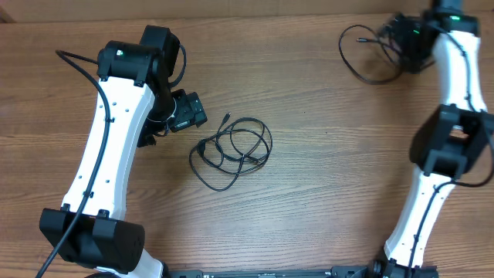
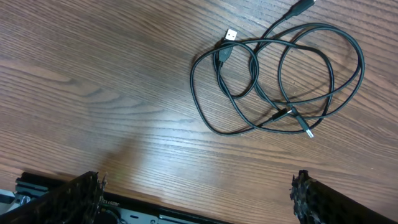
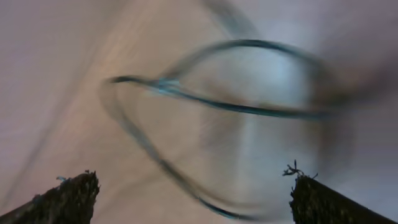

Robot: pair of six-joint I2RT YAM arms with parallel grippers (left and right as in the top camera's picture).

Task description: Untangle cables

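Observation:
A tangle of thin black cables point(image 1: 231, 147) lies in loops mid-table. In the left wrist view the same cables point(image 2: 289, 112) sit ahead and to the right, with a silvery plug point(image 2: 231, 34) at their left edge. My left gripper point(image 1: 199, 113) hovers just left of the tangle; its jaws point(image 2: 196, 202) are open and empty. A separate black cable loop point(image 1: 344, 55) lies at the far right corner. My right gripper point(image 1: 394, 42) is over that loop's right end, open. Its view is blurred, and the loop point(image 3: 236, 107) lies beyond the empty jaws point(image 3: 193, 202).
The wooden table point(image 1: 324, 177) carries both white arms, the left arm point(image 1: 108, 147) along the left side and the right arm point(image 1: 448, 139) along the right. Thicker black arm wires run beside each arm.

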